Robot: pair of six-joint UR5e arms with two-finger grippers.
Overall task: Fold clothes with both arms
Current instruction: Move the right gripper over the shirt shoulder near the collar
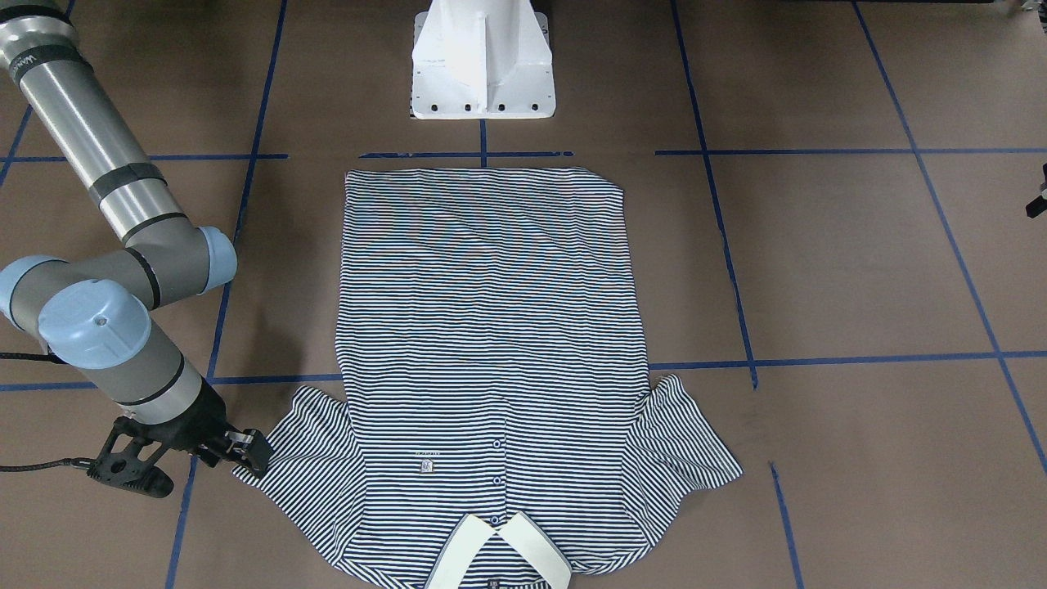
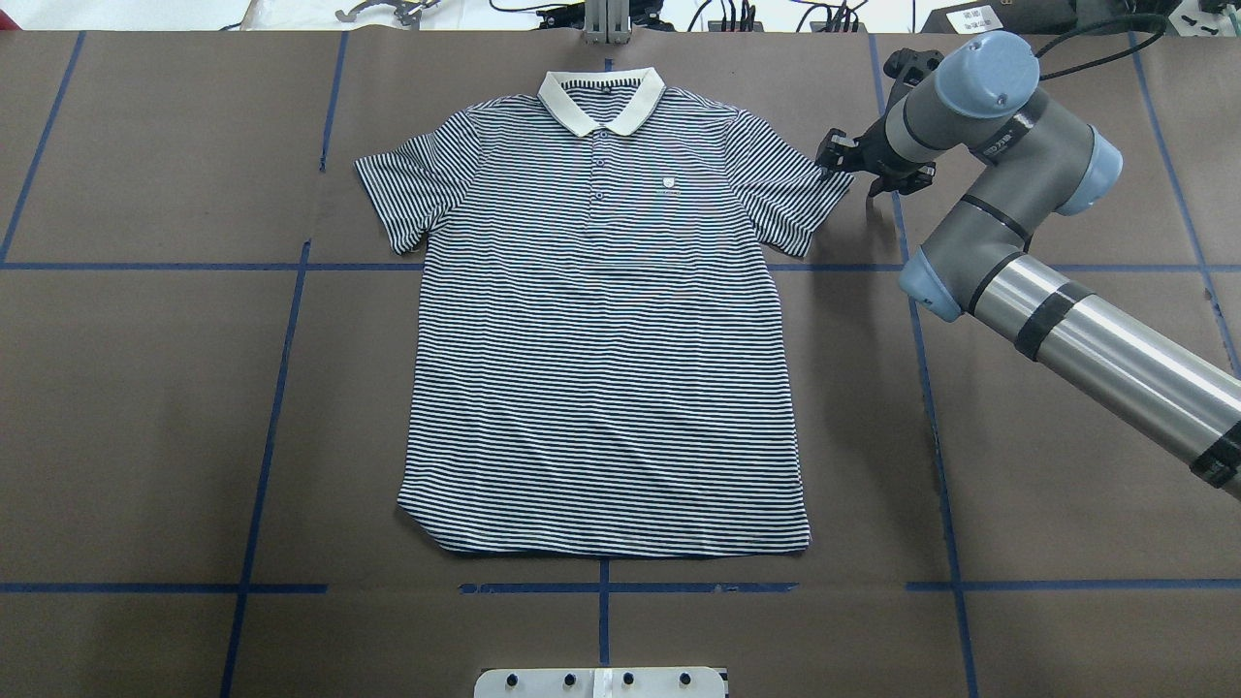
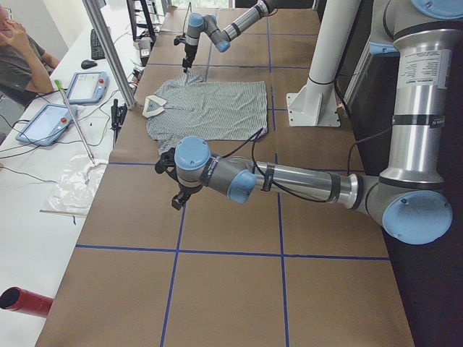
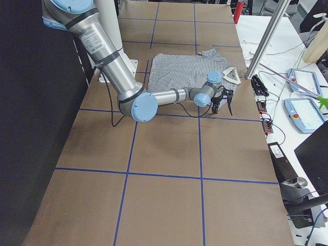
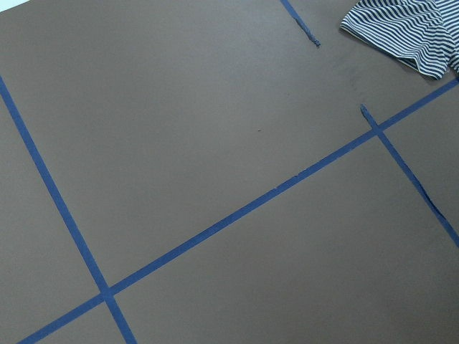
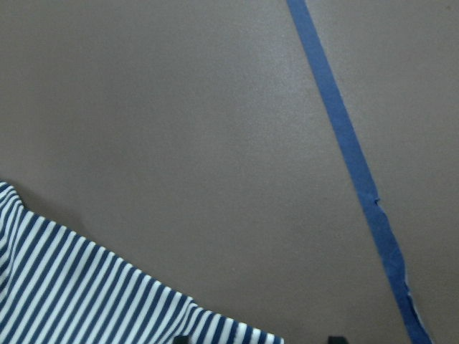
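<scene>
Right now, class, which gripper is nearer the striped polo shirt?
Right. The right gripper sits at one sleeve tip of the polo shirt; the left gripper hangs over bare table, clear of the other sleeve.

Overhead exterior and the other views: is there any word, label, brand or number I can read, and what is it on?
No text can be read in full.
Chest logo on the polo shirt: too small to read.
Black band on the right arm: white lettering, blurred.
White sticker on the left arm: print too small to read.
Right arm's sticker: likewise too small to read.
</scene>
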